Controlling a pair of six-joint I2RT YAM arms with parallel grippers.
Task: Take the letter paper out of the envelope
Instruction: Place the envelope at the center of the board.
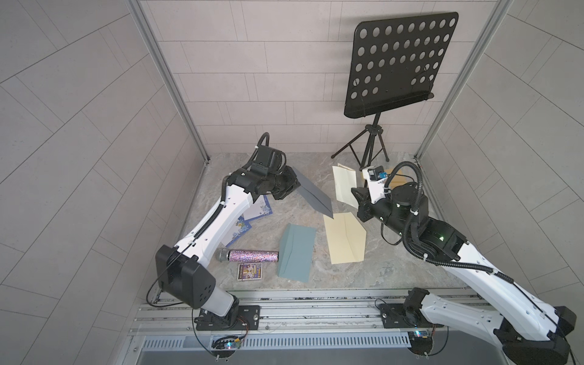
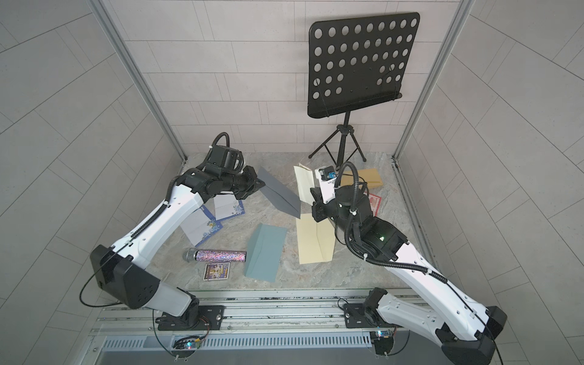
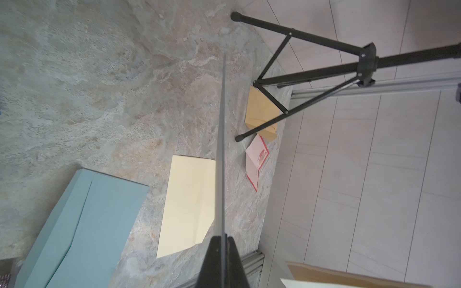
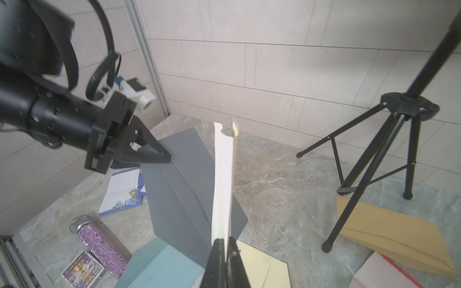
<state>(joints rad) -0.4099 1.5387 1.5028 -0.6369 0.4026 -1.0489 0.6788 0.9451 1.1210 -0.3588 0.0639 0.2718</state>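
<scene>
Near the stand [image 4: 409, 104], the left gripper [image 4: 164, 157] pinches the envelope [image 1: 313, 196] by a short edge, the right gripper [image 4: 225, 243] the thin, likely floppy letter [image 4: 223, 174].

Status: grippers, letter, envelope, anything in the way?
Left gripper shut on grey envelope, in the air. Right gripper shut on cream letter paper, out and apart from it. Music stand near right arm.

The grey envelope [image 1: 311, 194] is matt paper, the microphone [image 1: 252, 255] glittery, the tabletop [image 1: 316, 164] mottled stone-look, the music stand [image 1: 395, 94] black metal.
</scene>
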